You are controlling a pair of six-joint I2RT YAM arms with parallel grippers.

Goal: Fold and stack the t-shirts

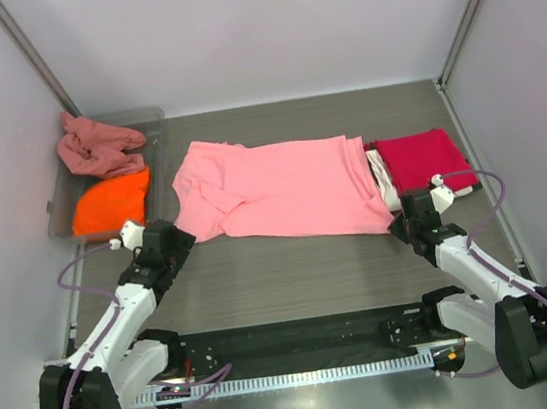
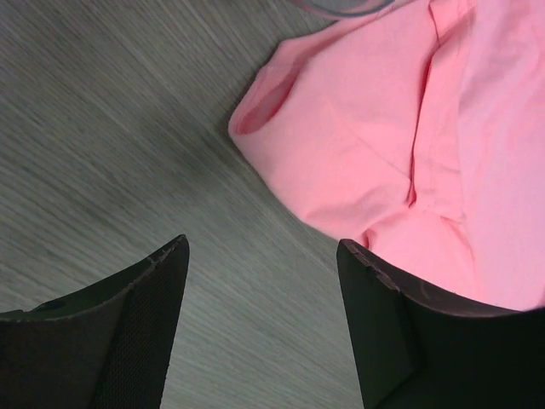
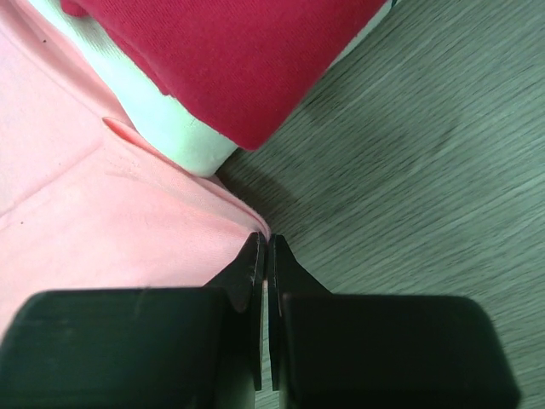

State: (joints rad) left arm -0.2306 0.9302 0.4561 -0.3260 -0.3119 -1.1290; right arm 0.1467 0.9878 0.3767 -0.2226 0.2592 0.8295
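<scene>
A light pink t-shirt lies spread flat across the middle of the table. My right gripper is at its near right corner. In the right wrist view the right gripper is shut with the light pink t-shirt's hem corner pinched at the tips. A folded crimson t-shirt lies on a white one just right of it. My left gripper is by the shirt's near left edge. In the left wrist view the left gripper is open over bare table, with the light pink t-shirt beyond its right finger.
A grey tray at the back left holds an orange t-shirt and a crumpled dusty rose one. Walls close in the table on both sides and at the back.
</scene>
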